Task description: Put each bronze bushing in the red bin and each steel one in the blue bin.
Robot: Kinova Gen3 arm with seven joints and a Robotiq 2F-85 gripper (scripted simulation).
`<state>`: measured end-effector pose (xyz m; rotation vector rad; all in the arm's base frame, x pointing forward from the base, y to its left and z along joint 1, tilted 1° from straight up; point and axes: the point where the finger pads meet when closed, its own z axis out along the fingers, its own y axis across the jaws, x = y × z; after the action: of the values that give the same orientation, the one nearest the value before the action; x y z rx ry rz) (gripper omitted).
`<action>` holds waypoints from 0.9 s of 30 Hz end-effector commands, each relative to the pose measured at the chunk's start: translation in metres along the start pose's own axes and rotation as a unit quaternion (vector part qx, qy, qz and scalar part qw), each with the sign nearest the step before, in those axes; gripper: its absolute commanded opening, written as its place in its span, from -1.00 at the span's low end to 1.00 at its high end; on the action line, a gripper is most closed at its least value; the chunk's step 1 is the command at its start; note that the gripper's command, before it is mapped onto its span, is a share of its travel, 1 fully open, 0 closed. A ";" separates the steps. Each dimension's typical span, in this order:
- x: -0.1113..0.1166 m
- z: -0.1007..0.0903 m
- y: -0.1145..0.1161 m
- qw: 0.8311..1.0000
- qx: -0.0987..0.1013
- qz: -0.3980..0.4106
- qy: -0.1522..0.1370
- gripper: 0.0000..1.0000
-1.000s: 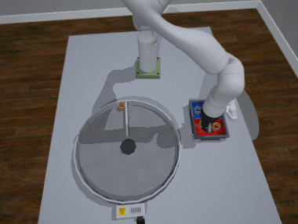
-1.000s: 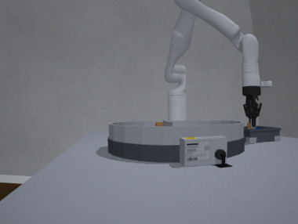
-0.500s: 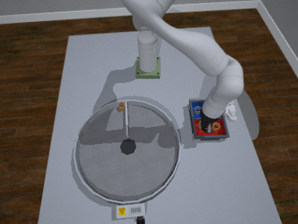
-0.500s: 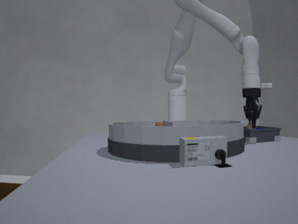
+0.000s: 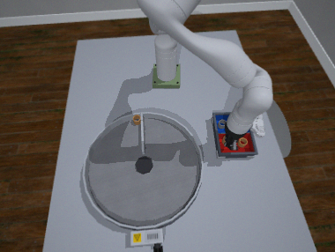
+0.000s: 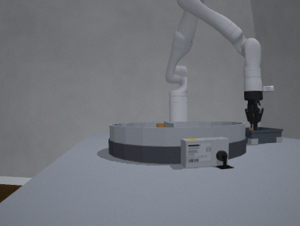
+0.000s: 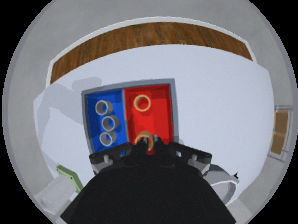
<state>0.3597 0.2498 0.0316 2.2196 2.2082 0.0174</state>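
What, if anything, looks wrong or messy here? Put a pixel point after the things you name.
Nothing stands out: a bronze bushing (image 5: 137,120) sits upright on the turntable (image 5: 119,189) (image 6: 146,136), and three steel bushings stand in the blue bin (image 7: 118,95), none spilled in sight.

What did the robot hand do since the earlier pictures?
The gripper moved down a little into the red bin, carrying a bronze bushing. It hasn't let go. The bushing on the turntable stayed put.
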 end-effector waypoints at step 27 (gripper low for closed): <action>0.000 0.012 0.000 1.000 0.000 0.000 0.000 -1.00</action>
<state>0.3597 0.2499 0.0195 2.2194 2.2087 0.0169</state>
